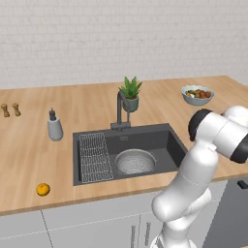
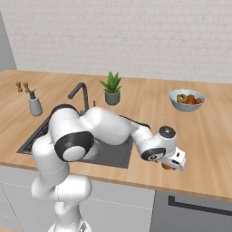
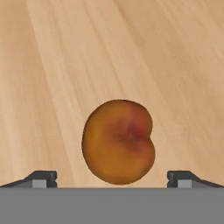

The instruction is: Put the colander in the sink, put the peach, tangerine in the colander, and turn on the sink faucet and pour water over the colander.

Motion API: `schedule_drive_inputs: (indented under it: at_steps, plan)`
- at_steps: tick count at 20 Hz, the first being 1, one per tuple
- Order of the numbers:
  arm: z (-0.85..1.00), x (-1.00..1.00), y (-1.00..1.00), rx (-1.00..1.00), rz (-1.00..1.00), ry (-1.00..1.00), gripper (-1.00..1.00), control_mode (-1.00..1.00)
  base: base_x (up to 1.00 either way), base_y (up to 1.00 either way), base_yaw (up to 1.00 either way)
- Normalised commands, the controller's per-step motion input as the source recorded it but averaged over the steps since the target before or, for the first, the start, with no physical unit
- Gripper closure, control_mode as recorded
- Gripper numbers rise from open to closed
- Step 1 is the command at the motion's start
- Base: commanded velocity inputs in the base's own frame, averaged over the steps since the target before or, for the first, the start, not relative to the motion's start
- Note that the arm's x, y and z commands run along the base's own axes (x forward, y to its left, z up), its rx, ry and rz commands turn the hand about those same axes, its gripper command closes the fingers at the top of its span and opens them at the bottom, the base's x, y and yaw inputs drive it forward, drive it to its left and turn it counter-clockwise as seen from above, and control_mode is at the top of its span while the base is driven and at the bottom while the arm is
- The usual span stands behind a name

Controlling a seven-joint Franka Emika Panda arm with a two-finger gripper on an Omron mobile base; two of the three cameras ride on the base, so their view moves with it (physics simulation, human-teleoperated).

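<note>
Hand view, gripper (image 3: pixel 112 179) fingers (image 3: pixel 43 178) spread wide, released, peach (image 3: pixel 118 141) centred between fingertips, resting on wooden counter (image 3: pixel 65 65), untouched.

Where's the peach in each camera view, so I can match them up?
Left base view: I can't find it; the arm covers the counter right of the sink.
Right base view: a sliver at lower right, under the gripper, on the counter right of the sink.
Hand view: the peach sits low centre, between the open fingertips.
Shared landmark: the sink.
</note>
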Motion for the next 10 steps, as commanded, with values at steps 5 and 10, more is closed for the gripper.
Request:
schedule_drive_inputs:
  at_steps: [5, 10]
  plan:
    - [-0.25, 0.13, -0.02, 0.00, 0.02, 0.00, -1.00, -1.00, 0.00, 0.00, 0.00]
    - [-0.23, 0.15, -0.13, 0.00, 0.02, 0.00, -1.00, -1.00, 0.00, 0.00, 0.00]
